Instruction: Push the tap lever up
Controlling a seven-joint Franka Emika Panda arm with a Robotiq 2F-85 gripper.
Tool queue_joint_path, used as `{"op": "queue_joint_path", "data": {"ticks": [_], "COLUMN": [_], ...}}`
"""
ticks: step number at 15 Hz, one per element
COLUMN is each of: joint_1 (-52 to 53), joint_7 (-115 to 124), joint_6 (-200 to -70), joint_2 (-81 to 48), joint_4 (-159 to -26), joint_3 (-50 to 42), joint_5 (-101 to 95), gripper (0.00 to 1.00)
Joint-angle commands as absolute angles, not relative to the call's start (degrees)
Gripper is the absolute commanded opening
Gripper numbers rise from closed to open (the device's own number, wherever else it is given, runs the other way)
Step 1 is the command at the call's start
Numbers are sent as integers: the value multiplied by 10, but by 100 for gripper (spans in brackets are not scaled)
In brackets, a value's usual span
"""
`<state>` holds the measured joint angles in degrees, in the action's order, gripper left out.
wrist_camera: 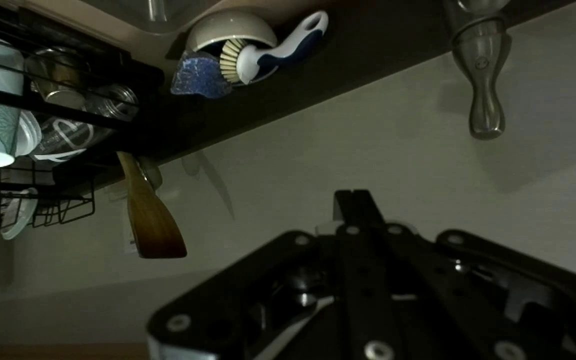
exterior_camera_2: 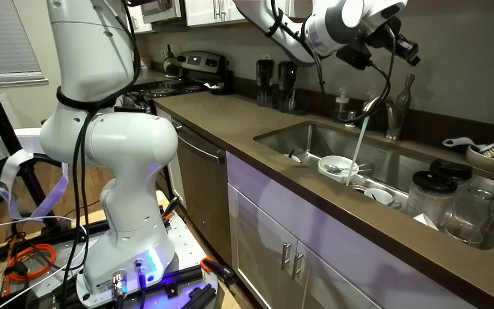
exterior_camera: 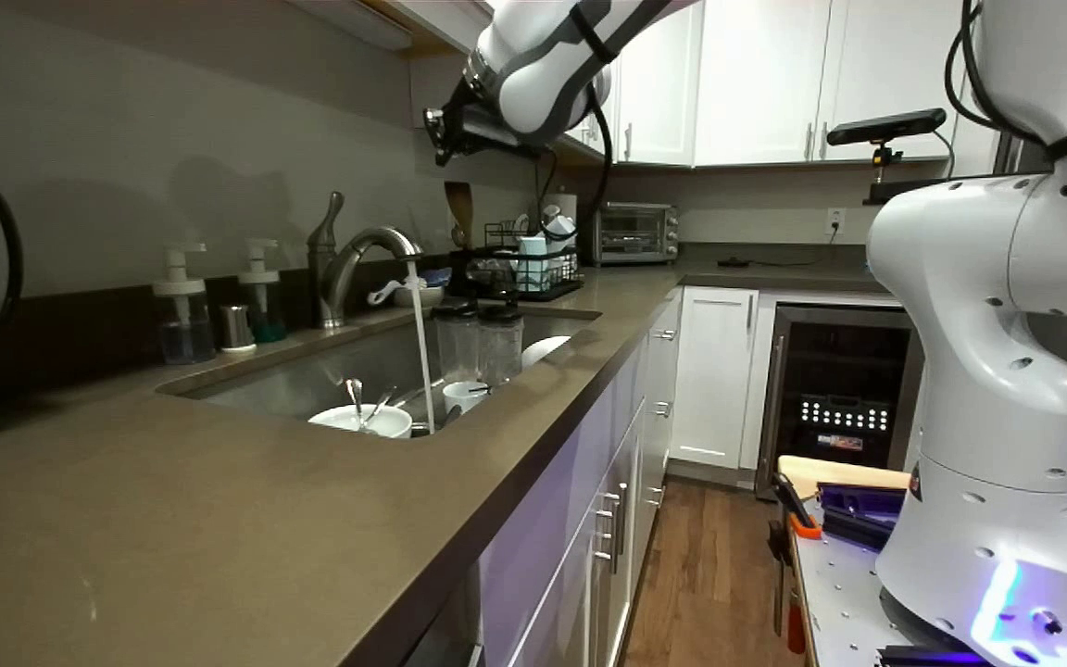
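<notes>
The metal tap [exterior_camera: 341,278] stands behind the sink, and water [exterior_camera: 422,347] runs from its spout. Its lever [exterior_camera: 325,222] points upward in both exterior views [exterior_camera_2: 406,92]. In the wrist view, which looks upside down, the lever [wrist_camera: 486,95] is at the upper right. My gripper [wrist_camera: 352,192] is shut and empty, with its fingertips together. It is apart from the lever in the wrist view. In both exterior views the gripper [exterior_camera: 438,139] hangs higher than the lever, near the wall [exterior_camera_2: 414,58].
The sink [exterior_camera_2: 290,133] holds a white bowl [exterior_camera_2: 338,167], a cup and lidded jars [exterior_camera_2: 433,189]. A brush [wrist_camera: 268,55] lies in a bowl beside the tap. A black dish rack [wrist_camera: 33,100] and a wooden spatula [wrist_camera: 153,215] stand farther along. Soap dispensers [exterior_camera: 183,315] stand on one side of the tap.
</notes>
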<state>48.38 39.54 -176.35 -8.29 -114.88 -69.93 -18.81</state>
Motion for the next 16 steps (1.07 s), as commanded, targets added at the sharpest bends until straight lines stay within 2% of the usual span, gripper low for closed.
{"op": "queue_joint_path", "data": {"ticks": [1,4,7,15,16], "joint_1": [558,577,555,444,356], "joint_7": [396,409,425,499,468], "joint_6": [-1694,-1626,-1556,-1385,-1402], "joint_2": [0,48,103,262,240], "joint_4": [-1166,-1156,-1154,-1207,-1223], "joint_3": [-743,-737,-689,-491,-418], "joint_5": [-250,-301,-359,-495,-436], "gripper": [3,3,3,3,3]}}
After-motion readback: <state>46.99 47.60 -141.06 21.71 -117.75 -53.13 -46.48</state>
